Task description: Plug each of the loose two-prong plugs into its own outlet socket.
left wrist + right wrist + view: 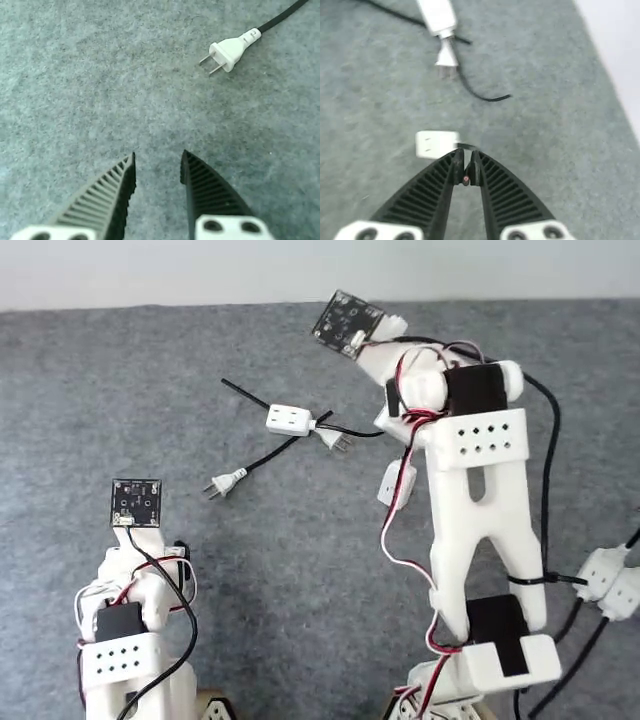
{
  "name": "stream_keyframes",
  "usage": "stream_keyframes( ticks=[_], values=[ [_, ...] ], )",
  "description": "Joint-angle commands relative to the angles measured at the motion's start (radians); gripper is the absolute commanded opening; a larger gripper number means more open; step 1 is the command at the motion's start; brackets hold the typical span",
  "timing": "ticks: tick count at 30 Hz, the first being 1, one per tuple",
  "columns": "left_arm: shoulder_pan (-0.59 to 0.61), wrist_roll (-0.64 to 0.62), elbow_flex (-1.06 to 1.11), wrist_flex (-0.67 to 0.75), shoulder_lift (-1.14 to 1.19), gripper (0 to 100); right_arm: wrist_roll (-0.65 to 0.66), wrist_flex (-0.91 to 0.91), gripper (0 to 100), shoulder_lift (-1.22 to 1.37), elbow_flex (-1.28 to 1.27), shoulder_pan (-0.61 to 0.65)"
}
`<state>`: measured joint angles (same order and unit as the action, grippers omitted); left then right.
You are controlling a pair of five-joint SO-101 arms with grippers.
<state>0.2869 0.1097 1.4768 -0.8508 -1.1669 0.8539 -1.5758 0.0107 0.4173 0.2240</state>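
While the left gripper [157,167] hangs with its jaws spread and empty above the grey mat [100,390], one loose plug [227,52] lies flat in front of it. In the high view this plug sits at about seven o'clock from the outlet strip [287,420], apart from it. A second plug [333,440] lies just beside the strip at four o'clock. The right gripper [466,160] has its jaws drawn almost together, seemingly pinching a thin cord [468,146] that leads to a small white block [436,144]. The plugs look light and hard and their cords limp. The moulded body behind the prongs seems the best hold, leaving the prongs free.
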Motion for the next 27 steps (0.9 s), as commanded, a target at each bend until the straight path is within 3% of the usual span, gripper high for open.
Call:
stream_keyframes(
  ticks=[1,3,6,10,22,27],
  values=[
    [-0.006,0.011,-0.001,0.028,-0.015,14,0.005,-0.145,0.9,-0.004,0.051,0.087],
    [-0.006,0.011,-0.001,0.028,-0.015,14,-0.031,-0.220,0.9,-0.007,0.051,0.154],
    [-0.006,0.011,-0.001,0.028,-0.015,14,-0.180,-0.220,0.9,-0.031,0.049,0.226],
    [-0.006,0.011,-0.001,0.028,-0.017,14,-0.269,-0.222,0.9,-0.067,0.038,0.289],
    [-0.006,0.011,-0.001,0.028,-0.017,14,-0.315,-0.174,0.9,-0.116,-0.505,0.538],
    [-0.006,0.011,0.001,0.028,-0.017,14,-0.358,-0.082,1.7,-0.166,-0.532,0.516]
  ],
)
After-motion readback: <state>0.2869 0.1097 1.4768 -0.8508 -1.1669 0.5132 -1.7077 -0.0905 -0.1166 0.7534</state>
